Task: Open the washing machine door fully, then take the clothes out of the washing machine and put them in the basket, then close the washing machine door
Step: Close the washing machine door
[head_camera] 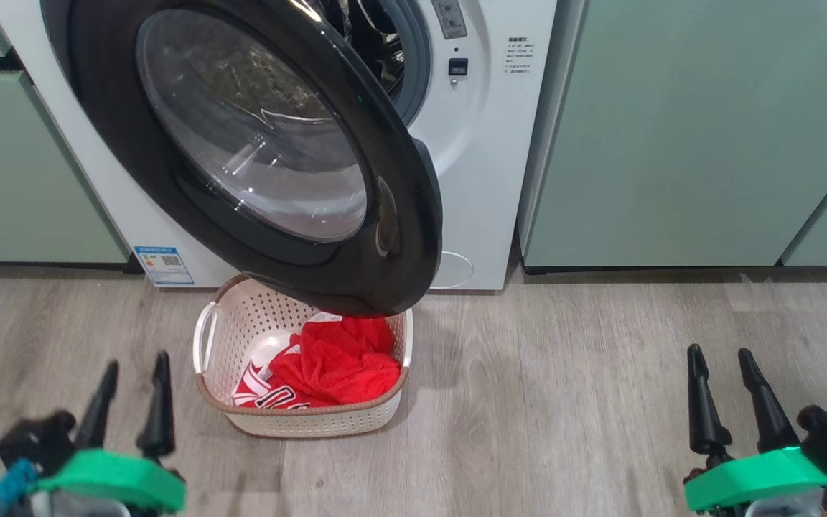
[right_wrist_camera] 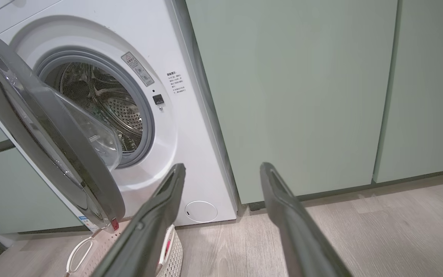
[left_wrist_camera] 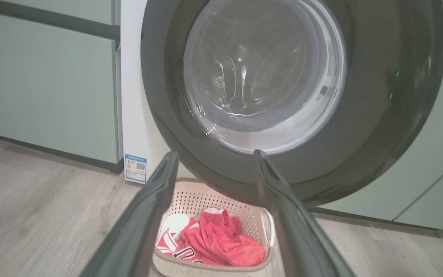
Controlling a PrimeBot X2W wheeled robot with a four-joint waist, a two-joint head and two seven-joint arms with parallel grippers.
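While the clothes sit in the basket, the washing machine door hangs half-open above it | left gripper and right gripper spread wide, holding nothing | push the door's free edge steadily until you see it latch.

Ahead of the left tool, the round, black-rimmed glass door of the white front-loading washing machine stands swung open; below it, bright red clothes lie heaped in the cream perforated plastic basket.
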